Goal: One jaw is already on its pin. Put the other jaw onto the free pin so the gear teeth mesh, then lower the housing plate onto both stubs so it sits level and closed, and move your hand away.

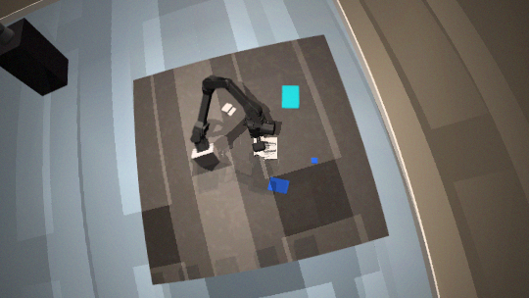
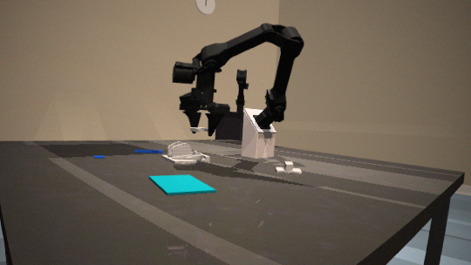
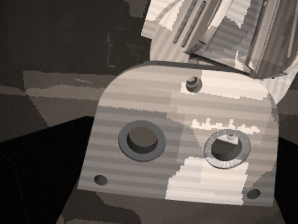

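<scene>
My gripper point(image 2: 202, 130) point(image 3: 179, 135) is shut on the pale housing plate point(image 2: 198, 129) point(image 3: 183, 112), one black finger at each side edge. The plate hangs roughly level above the table; the wrist view shows its two large ringed holes and three small holes. The white base with the jaws point(image 1: 272, 150) point(image 2: 185, 153) point(image 3: 220, 35) stands on the table below the plate. In the wrist view it lies beyond the plate's far edge at the upper right, partly hidden by the plate. Its pins, the stubs and the meshing of the teeth cannot be made out.
A small white stand point(image 1: 228, 109) point(image 2: 288, 168) is near the arm's base. A cyan plate point(image 1: 290, 97) point(image 2: 182, 184), a blue rectangle point(image 1: 280, 185) point(image 2: 148, 151) and a small blue square point(image 1: 314, 160) point(image 2: 99, 156) lie around the white base.
</scene>
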Action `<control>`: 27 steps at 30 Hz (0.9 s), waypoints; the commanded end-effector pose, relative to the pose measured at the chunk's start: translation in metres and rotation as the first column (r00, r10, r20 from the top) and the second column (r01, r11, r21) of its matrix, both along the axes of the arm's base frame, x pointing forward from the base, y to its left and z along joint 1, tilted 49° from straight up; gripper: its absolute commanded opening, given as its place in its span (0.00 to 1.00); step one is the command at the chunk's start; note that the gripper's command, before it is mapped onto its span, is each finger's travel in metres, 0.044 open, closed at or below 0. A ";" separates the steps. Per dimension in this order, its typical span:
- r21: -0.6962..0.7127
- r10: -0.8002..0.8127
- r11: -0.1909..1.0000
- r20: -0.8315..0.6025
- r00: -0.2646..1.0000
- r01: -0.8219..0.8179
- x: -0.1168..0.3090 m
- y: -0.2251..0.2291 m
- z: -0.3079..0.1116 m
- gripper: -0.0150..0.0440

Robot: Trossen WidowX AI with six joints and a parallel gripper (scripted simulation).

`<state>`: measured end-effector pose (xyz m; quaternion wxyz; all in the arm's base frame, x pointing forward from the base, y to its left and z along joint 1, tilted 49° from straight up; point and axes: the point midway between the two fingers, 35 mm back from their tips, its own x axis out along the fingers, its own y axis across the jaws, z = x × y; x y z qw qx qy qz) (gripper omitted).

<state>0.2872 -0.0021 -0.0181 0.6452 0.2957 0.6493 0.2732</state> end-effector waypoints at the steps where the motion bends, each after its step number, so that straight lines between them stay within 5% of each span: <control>1: 0.003 -0.080 0.997 -0.083 0.993 0.080 0.000 -0.011 -0.013 0.85; 27: 0.006 -0.154 0.988 -0.166 0.974 0.157 -0.003 -0.019 -0.024 0.85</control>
